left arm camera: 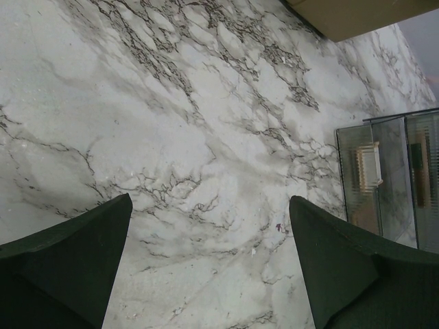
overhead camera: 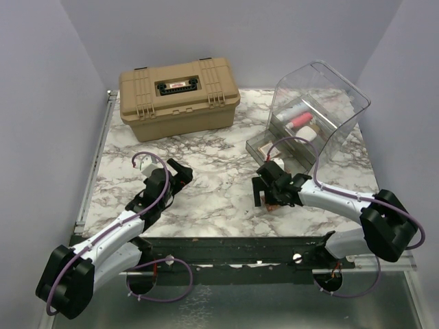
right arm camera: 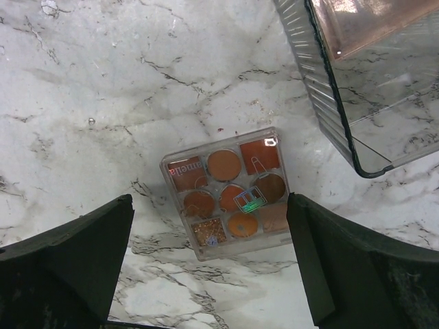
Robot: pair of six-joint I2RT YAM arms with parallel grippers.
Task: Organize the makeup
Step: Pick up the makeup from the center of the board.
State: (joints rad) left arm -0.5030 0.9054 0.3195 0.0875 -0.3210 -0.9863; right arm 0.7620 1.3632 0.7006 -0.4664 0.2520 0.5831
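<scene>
Table (overhead camera: 206, 205): marble top. Only one loose cosmetic shows on it, so the sorting looks mostly done, with one piece left, as far as these views reach.

Tan case (overhead camera: 178, 96): far left, lid down and latched. Contents hidden; it looks to play no part.

Clear bin (overhead camera: 312, 113): far right, open mouth facing the arms.
- On its upper level lie a white tube (overhead camera: 291, 110), a pink tube (overhead camera: 300, 121) and a white oval piece (overhead camera: 309, 135), close together.
- Its grey drawer (overhead camera: 264, 145) sticks out at the front.
- The right wrist view shows a flat brown-pink piece (right arm camera: 363, 27) inside the drawer, likely another palette.
- No pencils that I can make out.

Right tool (overhead camera: 269, 190): low over the table, just in front of the drawer. Fingers spread wide, gripping nothing, set either side of the last item.

Left tool (overhead camera: 175, 175): mid-table, well apart from the bin. Fingers wide apart with only bare marble between them, holding nothing.

Eyeshadow palette (right arm camera: 230, 192): small and square with brown-orange pans. It lies flat on the table beside the drawer's corner, a little askew, not touching either finger. It remains to be picked up and put in the bin, probably in the open drawer.
</scene>
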